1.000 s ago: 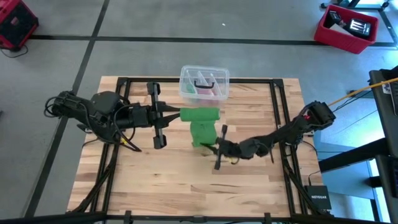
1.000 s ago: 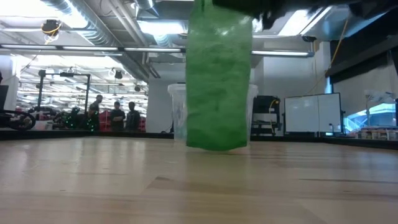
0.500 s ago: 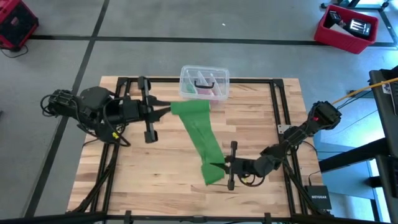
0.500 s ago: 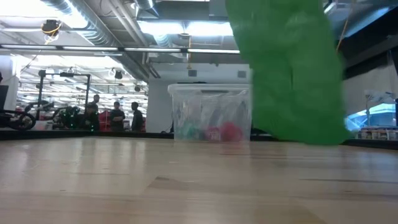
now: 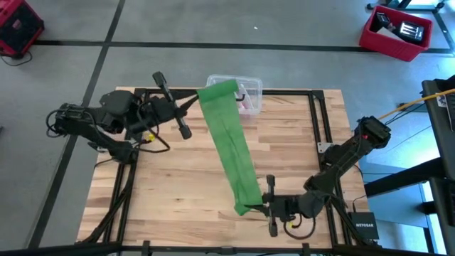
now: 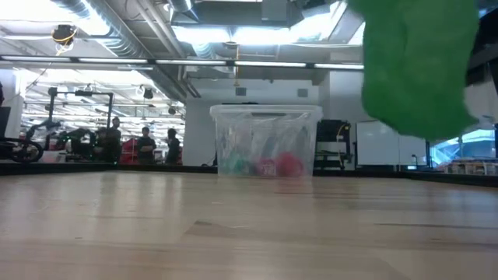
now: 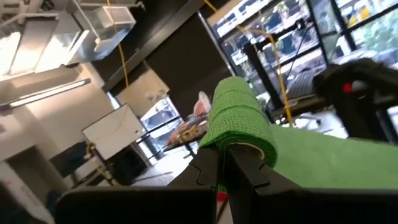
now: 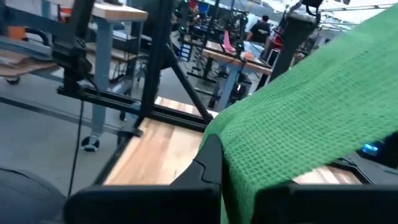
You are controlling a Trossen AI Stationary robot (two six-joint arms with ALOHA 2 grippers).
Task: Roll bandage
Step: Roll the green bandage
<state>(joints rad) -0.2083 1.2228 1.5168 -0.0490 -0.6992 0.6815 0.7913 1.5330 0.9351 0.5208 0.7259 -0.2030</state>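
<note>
Wooden slatted surface [image 5: 178, 185] lies beneath the bright green elastic fabric bandage [image 5: 231, 153]; stretched far-left to near-right; left gripper [image 5: 190, 102] and right gripper [image 5: 257, 208] fingers clenched on opposite ends.

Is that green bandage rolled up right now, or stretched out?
Stretched out. The bandage runs as a long flat strip between the left end effector at the table's far side and the right end effector near its front.
</note>
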